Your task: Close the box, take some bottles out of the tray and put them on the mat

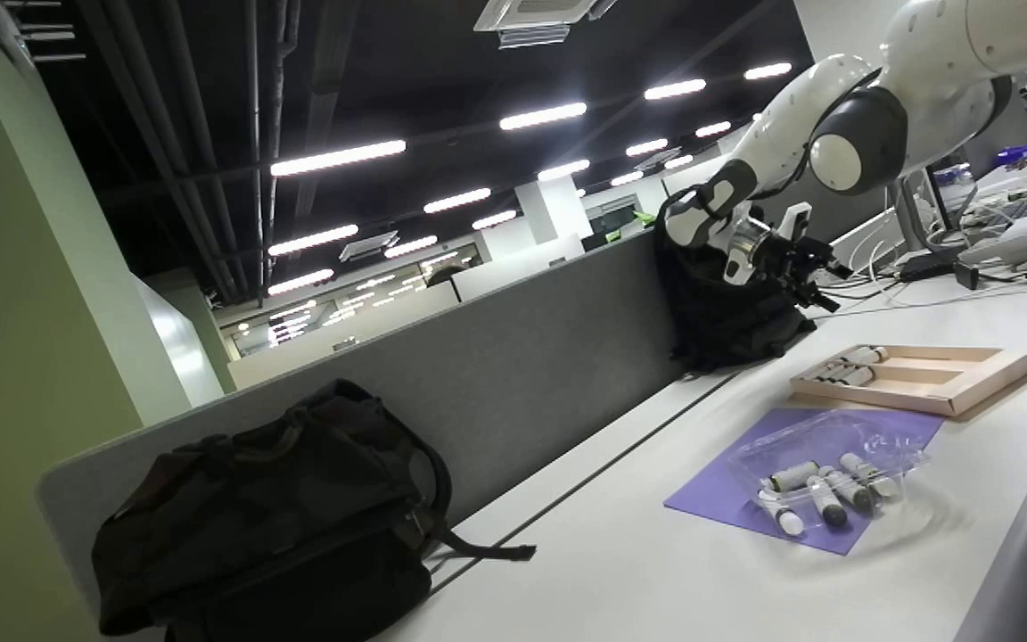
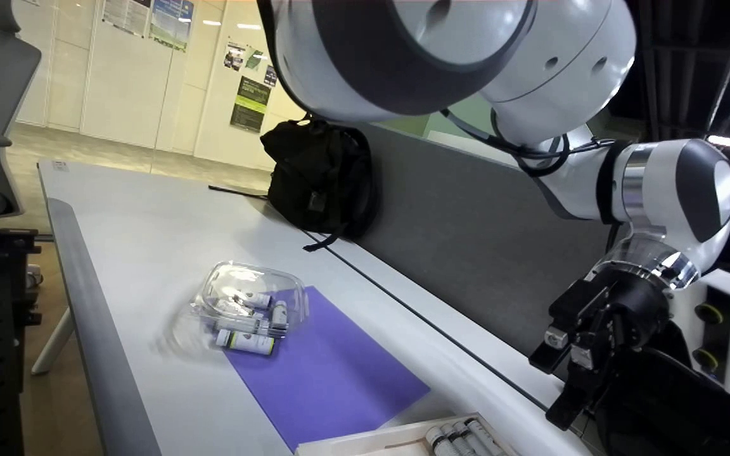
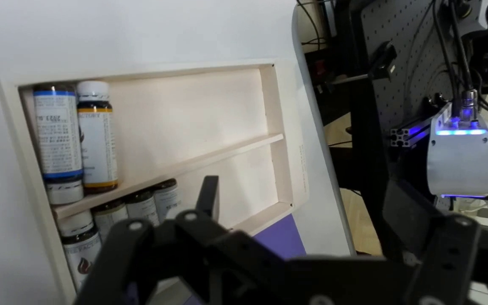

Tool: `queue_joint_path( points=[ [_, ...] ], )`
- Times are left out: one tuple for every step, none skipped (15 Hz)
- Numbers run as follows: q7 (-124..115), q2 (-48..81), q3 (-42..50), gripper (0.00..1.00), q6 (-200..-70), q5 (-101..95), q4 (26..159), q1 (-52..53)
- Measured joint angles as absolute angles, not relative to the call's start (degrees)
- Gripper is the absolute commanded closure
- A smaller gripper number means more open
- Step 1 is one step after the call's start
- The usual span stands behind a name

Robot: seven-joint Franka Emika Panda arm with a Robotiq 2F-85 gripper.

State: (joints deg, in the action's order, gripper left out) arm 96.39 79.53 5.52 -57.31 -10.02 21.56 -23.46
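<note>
In an exterior view we see bottles point(image 1: 845, 489) in the clear tray point(image 1: 888, 441), partly on the mat point(image 1: 710, 486) beside the open box point(image 1: 995, 382). In an exterior view the gripper point(image 2: 557, 385) hangs, jaws apart. In the wrist view the box's halves hold two bottles and at least four.

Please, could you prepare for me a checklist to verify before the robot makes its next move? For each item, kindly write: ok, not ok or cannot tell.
1. Jaws open and holding nothing: ok; nothing sits between them.
2. Jaws clear of the box: ok; they hang apart from it.
3. Box closed: not ok; its compartments lie open, with bottles inside.
4. Clear tray stocked for picking: ok; several small bottles lie in it.
5. Mat unobstructed: not ok; the tray covers part of it.
6. Clear tray open on top: cannot tell through the see-through plastic.
</note>
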Motion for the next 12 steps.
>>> queue_joint_path(
  points=[
    [96.39, 80.25, 5.34, 0.0, -58.35, -9.68, 21.55, -23.2],
    [96.38, 81.0, 5.07, 0.0, -59.49, -9.26, 21.54, -22.96],
    [96.35, 81.74, 4.87, 0.0, -60.72, -8.81, 21.53, -22.74],
    [96.24, 82.43, 4.69, 0.0, -61.98, -8.29, 21.52, -22.57],
    [96.17, 83.06, 4.54, 0.0, -63.36, -7.75, 21.51, -22.46],
    [96.09, 83.57, 4.29, 0.0, -64.83, -7.37, 21.47, -22.44],
    [96.01, 84.04, 4.17, 0.0, -66.44, -6.87, 21.46, -22.43],
    [95.98, 84.3, 4.09, 0.0, -68.25, -6.52, 21.61, -22.43],
    [95.97, 84.4, 4.0, 0.0, -70.02, -6.23, 21.83, -22.44],
    [95.95, 84.43, 3.94, 0.0, -71.47, -5.78, 22.0, -22.45],
    [95.94, 84.46, 3.83, 0.0, -72.6, -5.45, 22.06, -22.45],
    [95.94, 84.46, 3.62, 0.0, -73.44, -5.21, 22.06, -22.47]
  ],
)
